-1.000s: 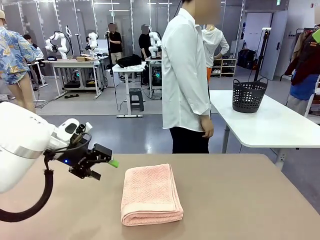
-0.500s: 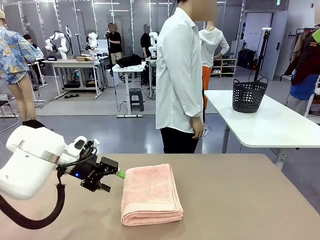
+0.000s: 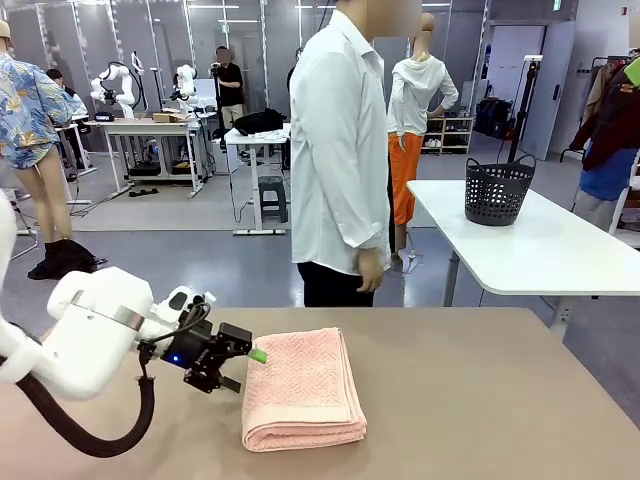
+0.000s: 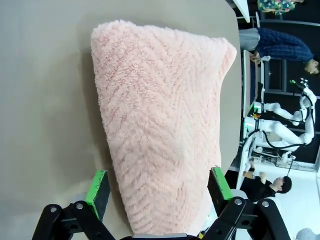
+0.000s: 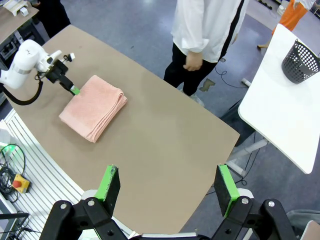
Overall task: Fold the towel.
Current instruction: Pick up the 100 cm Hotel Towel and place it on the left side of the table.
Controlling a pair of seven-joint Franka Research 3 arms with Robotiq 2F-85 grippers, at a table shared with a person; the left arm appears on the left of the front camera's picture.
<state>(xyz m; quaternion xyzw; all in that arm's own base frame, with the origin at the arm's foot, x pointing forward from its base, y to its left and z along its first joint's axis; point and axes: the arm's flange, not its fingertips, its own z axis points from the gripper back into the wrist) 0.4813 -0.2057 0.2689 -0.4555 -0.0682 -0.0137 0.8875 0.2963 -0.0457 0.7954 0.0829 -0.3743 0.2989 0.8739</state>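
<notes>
The salmon-pink towel [image 3: 303, 388] lies folded into a thick rectangle in the middle of the brown table [image 3: 480, 400]. My left gripper [image 3: 245, 368] is at the towel's left edge, low over the table, open. In the left wrist view its green fingertips [image 4: 98, 192] stand wide on either side of the towel [image 4: 160, 125], which runs between them. From high above the table, the right wrist view shows my right gripper [image 5: 167, 187] open with nothing between its fingers. Far below it lie the towel [image 5: 94, 106] and the left gripper [image 5: 72, 89].
A person in a white shirt [image 3: 340, 150] stands at the table's far edge, hands down. Behind to the right is a white table [image 3: 560, 250] with a dark perforated basket [image 3: 497, 190]. Bare tabletop lies right of the towel.
My left arm has swung right and down, bringing its open gripper from left of the towel up to the towel's left edge. The person has stepped a little to the left.
</notes>
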